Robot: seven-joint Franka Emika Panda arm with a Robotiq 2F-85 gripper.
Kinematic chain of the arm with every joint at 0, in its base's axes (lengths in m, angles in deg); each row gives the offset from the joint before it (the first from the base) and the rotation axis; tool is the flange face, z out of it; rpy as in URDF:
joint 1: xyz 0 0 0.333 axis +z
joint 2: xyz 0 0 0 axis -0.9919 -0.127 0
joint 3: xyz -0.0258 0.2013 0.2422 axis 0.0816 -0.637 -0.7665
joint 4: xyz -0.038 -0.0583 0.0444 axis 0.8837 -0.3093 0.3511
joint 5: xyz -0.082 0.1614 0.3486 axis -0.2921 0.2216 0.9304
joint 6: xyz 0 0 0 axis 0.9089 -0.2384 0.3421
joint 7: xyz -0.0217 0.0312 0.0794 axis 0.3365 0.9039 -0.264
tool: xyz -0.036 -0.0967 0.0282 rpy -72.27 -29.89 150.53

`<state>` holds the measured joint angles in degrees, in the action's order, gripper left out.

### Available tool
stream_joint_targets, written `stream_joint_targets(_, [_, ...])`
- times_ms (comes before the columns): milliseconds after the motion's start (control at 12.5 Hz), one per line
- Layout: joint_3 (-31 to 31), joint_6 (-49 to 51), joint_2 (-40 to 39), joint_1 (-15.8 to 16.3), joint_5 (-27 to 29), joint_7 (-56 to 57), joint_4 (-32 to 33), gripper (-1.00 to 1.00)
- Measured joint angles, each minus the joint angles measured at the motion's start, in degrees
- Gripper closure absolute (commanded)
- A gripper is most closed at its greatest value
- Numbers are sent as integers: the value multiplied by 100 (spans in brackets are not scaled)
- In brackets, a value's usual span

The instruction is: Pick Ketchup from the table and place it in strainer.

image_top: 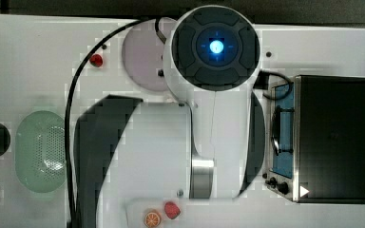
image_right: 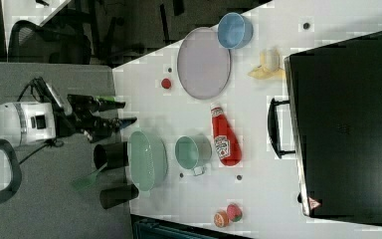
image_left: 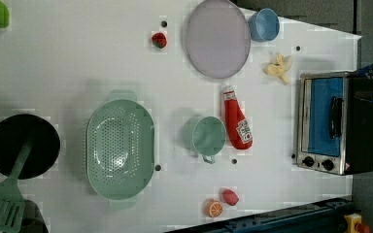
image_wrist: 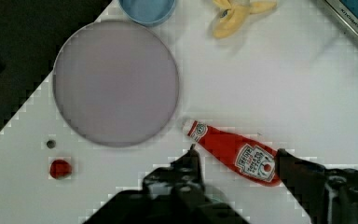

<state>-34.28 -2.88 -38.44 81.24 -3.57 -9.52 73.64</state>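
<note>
The Ketchup (image_left: 236, 121) is a red squeeze bottle with a white cap, lying flat on the white table between a green cup (image_left: 205, 136) and the toaster oven (image_left: 335, 124). The pale mint strainer (image_left: 120, 148) stands empty on the far side of the cup, toward the left view's left. In the wrist view my gripper (image_wrist: 237, 153) is open, its two dark fingers (image_wrist: 189, 163) on either side of the Ketchup (image_wrist: 235, 151) and well above it. The right view shows the gripper (image_right: 120, 113) held high off the table.
A lilac plate (image_left: 217, 38), a blue cup (image_left: 263, 24), a banana (image_left: 278, 68) and a small red ball (image_left: 159, 40) lie beyond the bottle's cap. An orange slice (image_left: 213, 208) and a red piece (image_left: 230, 196) sit near the table edge. A black pot (image_left: 23, 145) and spatula (image_left: 2, 204) stand beside the strainer.
</note>
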Motion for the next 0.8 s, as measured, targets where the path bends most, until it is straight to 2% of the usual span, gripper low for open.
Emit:
stream_joint_targets(160, [-202,1142,811,-337,7,-1,761,-81])
stream_joint_targets(240, [-202,1387,1236,-415,15,0,1002,-99])
stream_joint_targets(480, [-219,1176,1774,-521,73,29,985,-100])
stream_joint_targets(800, [-450,250,1265,-556,39,524,1119,-100])
